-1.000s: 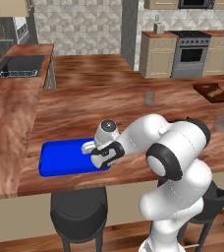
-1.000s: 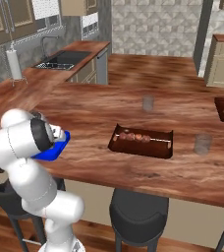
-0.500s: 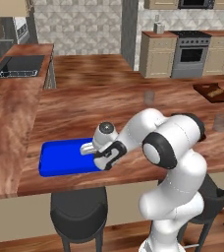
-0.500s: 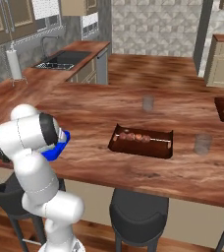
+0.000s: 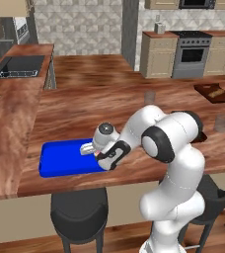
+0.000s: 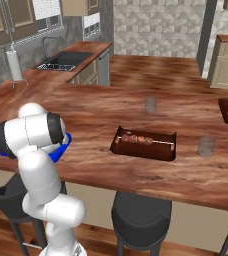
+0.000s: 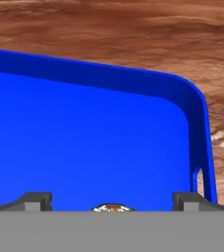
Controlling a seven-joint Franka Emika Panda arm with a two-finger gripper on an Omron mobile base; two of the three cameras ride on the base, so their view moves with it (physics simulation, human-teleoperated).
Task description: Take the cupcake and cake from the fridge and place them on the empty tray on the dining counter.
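Note:
The blue tray lies near the front edge of the dining counter, and in the hand view the tray spreads under the hand. My gripper hovers low over the tray's right end. The hand view shows my gripper open, its fingertips standing far apart. A small brown rounded bit, the cupcake, peeks up at the bottom edge between them, touched by neither tip. The cake and the fridge are out of view.
A dark brown tray with skewered food lies on the counter right of the arm. Two glasses stand farther back and right. A black stool sits below the counter edge. A sink is at the far left.
The jaws have spread wide over the tray's right end. The arm's elbow has swung a little to the right; the hand stayed over the same spot.

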